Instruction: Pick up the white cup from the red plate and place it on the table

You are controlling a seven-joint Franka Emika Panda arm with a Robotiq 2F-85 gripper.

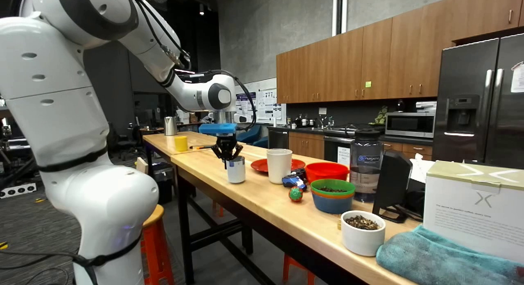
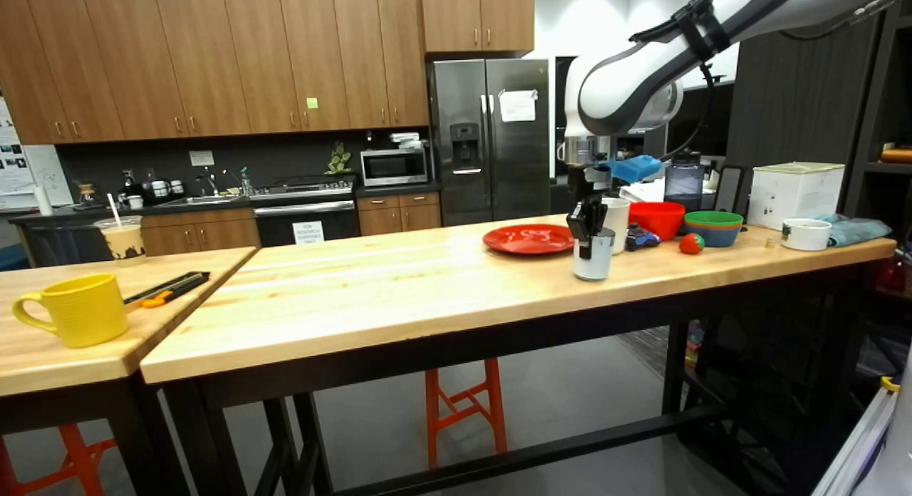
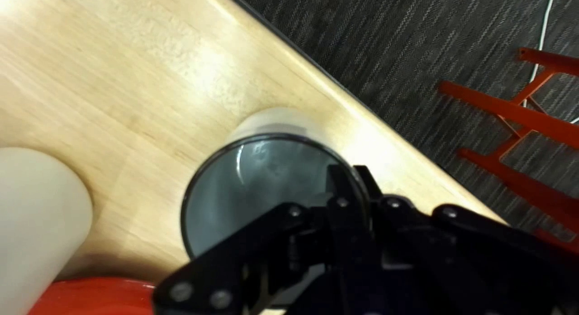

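In an exterior view, your gripper [image 1: 227, 158] pinches the white cup [image 1: 236, 171] by its wall, the cup below it, long axis roughly upright. In an exterior view, the cup is apart from the red plate [image 2: 527, 239], down at the table [image 2: 385, 282]; whether it touches, you can't tell. In the wrist view, your jaws straddle the rim, one inside, one outside, most of the cup to one side; straight down looks next.

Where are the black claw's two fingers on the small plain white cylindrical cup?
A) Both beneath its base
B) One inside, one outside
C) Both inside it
B: in the wrist view, the black jointed gripper straddles the wall of the small white cylindrical cup, one finger either side.
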